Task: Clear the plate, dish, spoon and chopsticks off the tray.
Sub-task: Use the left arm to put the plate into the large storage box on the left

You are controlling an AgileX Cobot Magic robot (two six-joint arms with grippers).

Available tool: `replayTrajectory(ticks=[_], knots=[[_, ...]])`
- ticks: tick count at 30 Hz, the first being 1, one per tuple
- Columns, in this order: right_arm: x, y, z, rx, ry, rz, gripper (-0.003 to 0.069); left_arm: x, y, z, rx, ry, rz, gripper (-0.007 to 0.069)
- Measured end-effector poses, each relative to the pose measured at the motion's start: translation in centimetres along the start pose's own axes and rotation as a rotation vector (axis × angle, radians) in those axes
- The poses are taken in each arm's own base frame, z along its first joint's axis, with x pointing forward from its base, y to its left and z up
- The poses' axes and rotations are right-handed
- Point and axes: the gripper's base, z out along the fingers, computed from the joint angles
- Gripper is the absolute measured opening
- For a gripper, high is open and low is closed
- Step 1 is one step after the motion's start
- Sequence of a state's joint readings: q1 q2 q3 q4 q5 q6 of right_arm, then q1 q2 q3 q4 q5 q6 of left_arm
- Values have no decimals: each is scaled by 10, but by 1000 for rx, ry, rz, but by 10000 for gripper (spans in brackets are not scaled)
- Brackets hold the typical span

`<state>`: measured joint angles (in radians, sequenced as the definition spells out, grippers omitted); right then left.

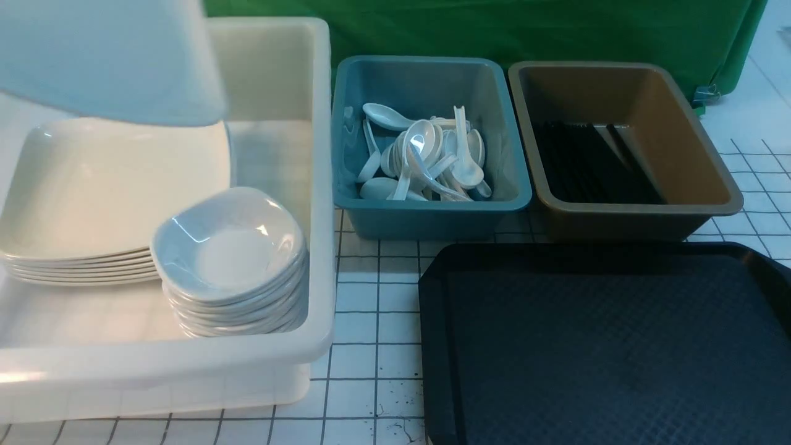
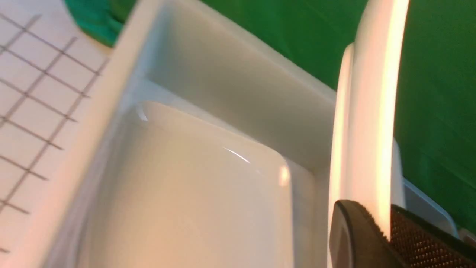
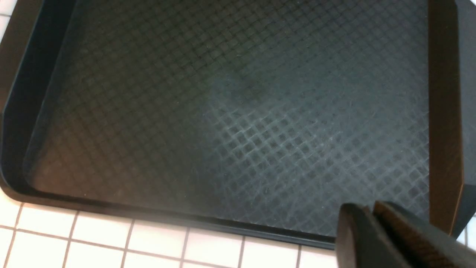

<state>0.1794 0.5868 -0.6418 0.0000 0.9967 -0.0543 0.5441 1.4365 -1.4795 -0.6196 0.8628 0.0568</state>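
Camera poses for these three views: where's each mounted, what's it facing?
Front: between the arms, facing forward over white bin, teal bin, brown bin, tray; no arm shows.
Left wrist: looks into the white bin; left gripper pinches the plate.
Right wrist: looks down at the tray; right gripper shut, empty.
Shared: plate, front and left wrist; tray, front and right wrist.
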Motion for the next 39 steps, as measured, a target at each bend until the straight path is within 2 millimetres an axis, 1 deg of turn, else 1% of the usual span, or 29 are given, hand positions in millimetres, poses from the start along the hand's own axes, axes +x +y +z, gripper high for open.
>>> replayTrajectory(ticks=[2,3,6,11,14,19,26,32,36,39], knots=[[0,0,0,0,0,0,76,-4,17,9,-34,11,-11,23],[0,0,0,0,0,0,78,-5,21,12,-42,16,-12,23],[0,0,0,0,0,0,83,-3,37,33,-62,71,-2,23],[0,0,0,0,0,0,87,5,58,72,-55,173,-5,23],[0,0,0,0,0,0,90,11,69,90,-56,223,8,23],[0,0,0,0,0,-1,96,19,84,113,-47,284,25,21],[0,0,0,0,0,0,104,27,97,132,-38,326,92,17],[0,0,0,0,0,0,105,29,103,140,-41,331,163,21],[0,0,0,0,-1,0,110,32,101,145,-78,333,232,69],[0,0,0,0,-3,0,114,35,98,148,-100,346,287,141]])
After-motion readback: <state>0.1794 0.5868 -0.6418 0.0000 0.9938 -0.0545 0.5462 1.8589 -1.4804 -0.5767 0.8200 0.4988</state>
